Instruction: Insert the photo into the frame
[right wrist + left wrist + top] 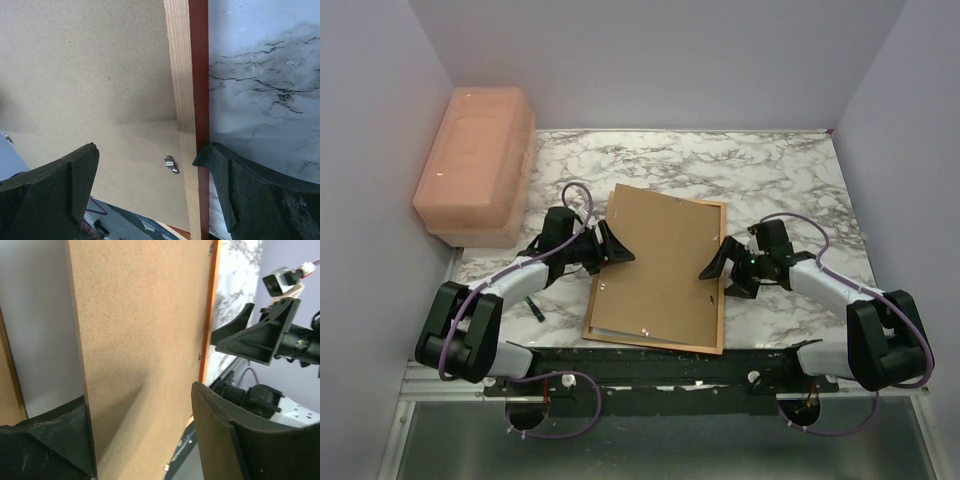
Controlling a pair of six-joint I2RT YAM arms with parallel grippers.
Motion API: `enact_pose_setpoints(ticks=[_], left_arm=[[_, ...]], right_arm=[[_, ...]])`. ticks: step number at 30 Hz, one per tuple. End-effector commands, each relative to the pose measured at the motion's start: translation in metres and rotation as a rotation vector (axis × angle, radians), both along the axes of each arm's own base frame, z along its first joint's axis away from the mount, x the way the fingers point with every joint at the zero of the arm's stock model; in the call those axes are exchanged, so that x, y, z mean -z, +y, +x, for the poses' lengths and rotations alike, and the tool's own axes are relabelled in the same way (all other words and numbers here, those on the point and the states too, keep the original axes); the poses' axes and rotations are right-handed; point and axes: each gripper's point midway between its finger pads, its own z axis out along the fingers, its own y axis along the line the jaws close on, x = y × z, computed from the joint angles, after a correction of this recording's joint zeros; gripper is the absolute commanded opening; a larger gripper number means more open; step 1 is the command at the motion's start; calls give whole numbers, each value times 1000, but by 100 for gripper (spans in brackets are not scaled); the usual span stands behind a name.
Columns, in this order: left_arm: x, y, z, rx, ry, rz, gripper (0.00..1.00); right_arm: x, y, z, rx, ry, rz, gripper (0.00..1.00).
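The frame [723, 290] lies face down on the marble table, its light wood back and red-orange edge [198, 75] showing. A brown backing board [660, 265] rests on it, turned slightly askew. My left gripper [615, 245] is open at the board's left edge, which runs up between its fingers [225, 440] in the left wrist view. Beside that edge a pale white sheet [40, 340] shows, apparently the photo's plain back; from above only a strip of it shows at the board's front edge. My right gripper [720, 258] is open astride the frame's right rail, one fingertip [220, 165] against the red-orange side.
A salmon-pink plastic box [475, 165] stands at the back left against the wall. A small dark item [533, 308] lies by the left arm. A metal turn clip [171, 165] sits on the board near the frame's rail. Walls close in on three sides.
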Motion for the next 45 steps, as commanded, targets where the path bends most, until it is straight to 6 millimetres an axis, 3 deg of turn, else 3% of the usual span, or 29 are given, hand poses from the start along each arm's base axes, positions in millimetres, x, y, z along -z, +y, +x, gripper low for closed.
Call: enact_pose_setpoints(ticks=[1,15,28,36,45], left_arm=[[4,15,2,-2,-48,163,68],[13,26,-2,16,-56,464,77],[18,67,0,-68,-28,758,87],[29,73,-2,-62,7,738,89],[62,59,-18,-15,137,406,86]], right_arm=[[-1,5,3,-37,-14,22,100],[9,2,-6,-36,3,13,100],[11,-7,-8,-23,-6,-38,100],[15,-15,-17,-17,1,-76,100],[26,-13,-31,-16,39,-51,100]])
